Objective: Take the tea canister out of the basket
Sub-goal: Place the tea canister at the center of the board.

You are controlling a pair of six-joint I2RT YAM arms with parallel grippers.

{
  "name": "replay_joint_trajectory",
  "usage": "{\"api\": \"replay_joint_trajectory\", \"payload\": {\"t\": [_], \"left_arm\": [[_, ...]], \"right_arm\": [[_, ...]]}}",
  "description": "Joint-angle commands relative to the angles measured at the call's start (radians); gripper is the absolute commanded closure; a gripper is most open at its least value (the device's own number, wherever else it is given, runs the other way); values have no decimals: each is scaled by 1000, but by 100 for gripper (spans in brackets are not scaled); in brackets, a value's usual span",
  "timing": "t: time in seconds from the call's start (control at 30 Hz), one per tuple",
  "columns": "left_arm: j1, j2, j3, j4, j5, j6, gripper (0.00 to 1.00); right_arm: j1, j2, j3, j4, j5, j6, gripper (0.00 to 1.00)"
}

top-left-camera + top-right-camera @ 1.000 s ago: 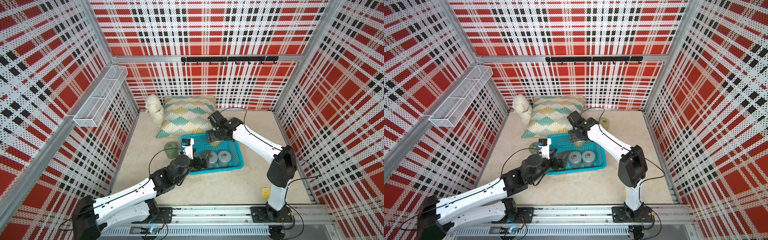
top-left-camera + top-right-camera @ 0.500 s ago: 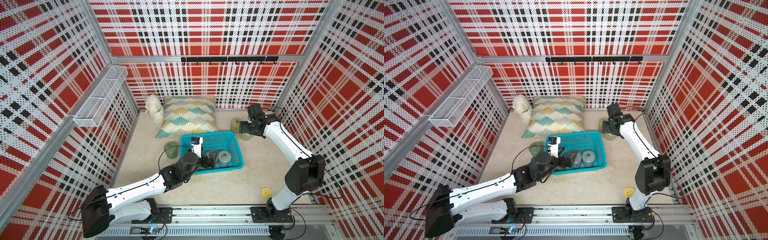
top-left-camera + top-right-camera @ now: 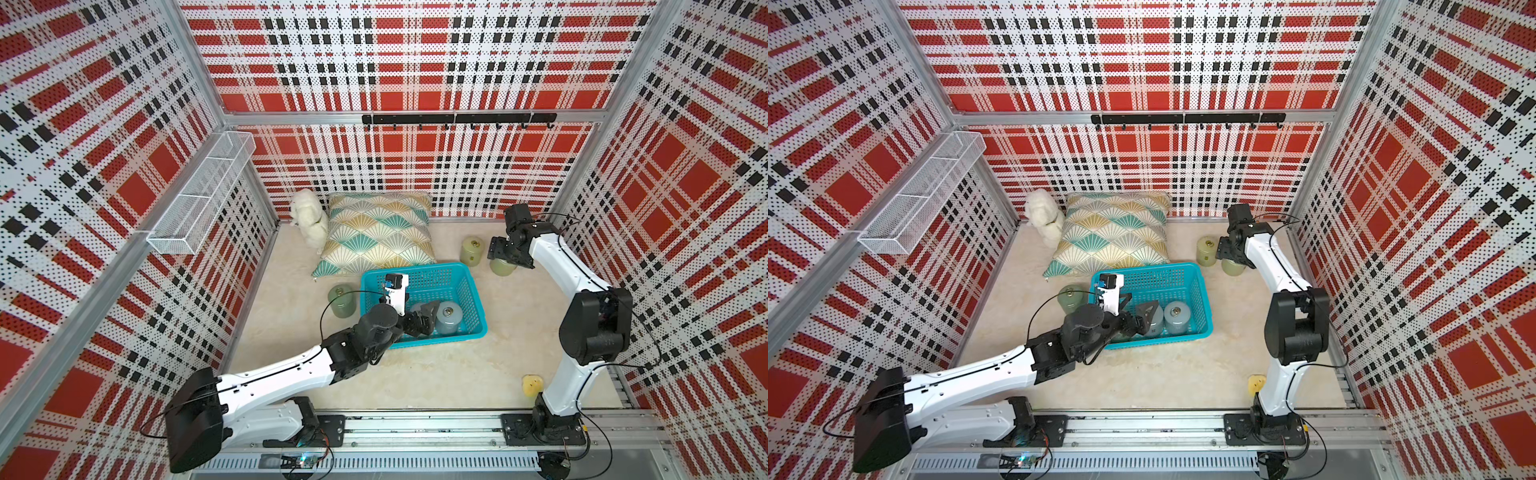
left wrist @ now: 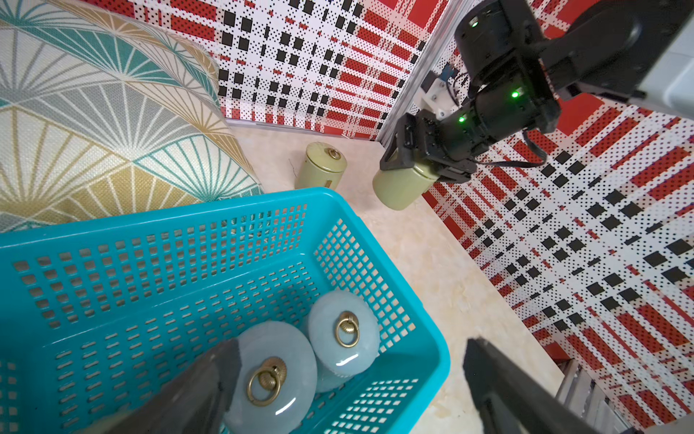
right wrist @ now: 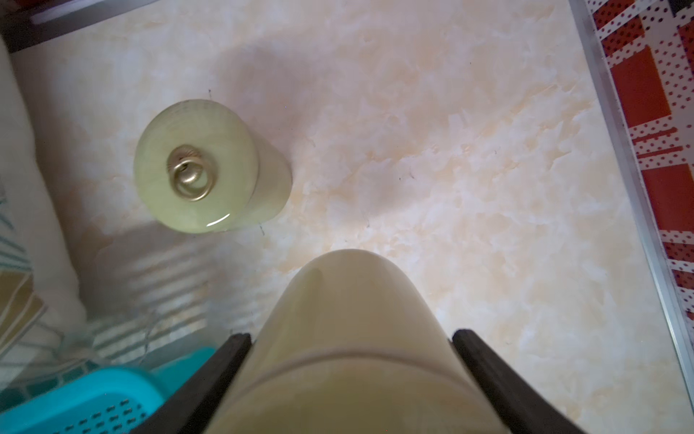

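**Task object location.** The basket [image 3: 455,286] is sitting at the centre of the frame in both top views. Two grey-blue tea canisters are standing upright along its lower edge, touching each other. These are the nearer canister [image 4: 270,372] and the farther canister [image 4: 343,334]. Each is presenting its lid and brass ring upward, so its long axis is running vertically.

**Left gripper.** The left gripper [image 3: 419,316] is hovering over this pair with its jaws spread wide, gripping nothing. In the left wrist view, one finger [image 4: 202,379] is overlapping the lid edge of the nearer canister. Contact cannot be confirmed. The other finger [image 4: 503,387] is showing at the lower right, past the basket's corner.

**Right gripper.** The right gripper [image 3: 505,253] is working at the right of the frame, well apart from the basket. It is clamping an olive canister [image 5: 349,338] by its body, apparently raised off the floor. A second olive canister [image 3: 471,250] is standing near it.

**Judgement.** The left arm is the nearer one. The coming move is depending on centring the open jaws over one lid only. Because the canisters are touching, the fingers should be closing across the pair's line, not along it.
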Motion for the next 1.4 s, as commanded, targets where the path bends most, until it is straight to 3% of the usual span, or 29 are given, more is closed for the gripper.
{"api": "replay_joint_trajectory", "payload": {"t": [0.0, 0.5, 0.77, 0.93, 1.13, 1.37], "left_arm": [[0, -12, -10, 30, -12, 22, 0], [59, -34, -49, 54, 22, 21, 0], [79, -31, -53, 58, 43, 17, 0], [86, -28, -53, 59, 51, 17, 0], [90, -24, -53, 60, 53, 16, 0], [100, -24, -53, 60, 60, 16, 0]], "right_arm": [[-22, 67, 106, 58, 17, 24, 23], [-71, 442, 482, -47, 13, 17, 22], [-73, 531, 551, -67, 10, 14, 22], [-74, 542, 552, -66, 3, 12, 19], [-72, 514, 544, -57, -7, 13, 0], [-72, 410, 484, -36, -6, 28, 0]]}}
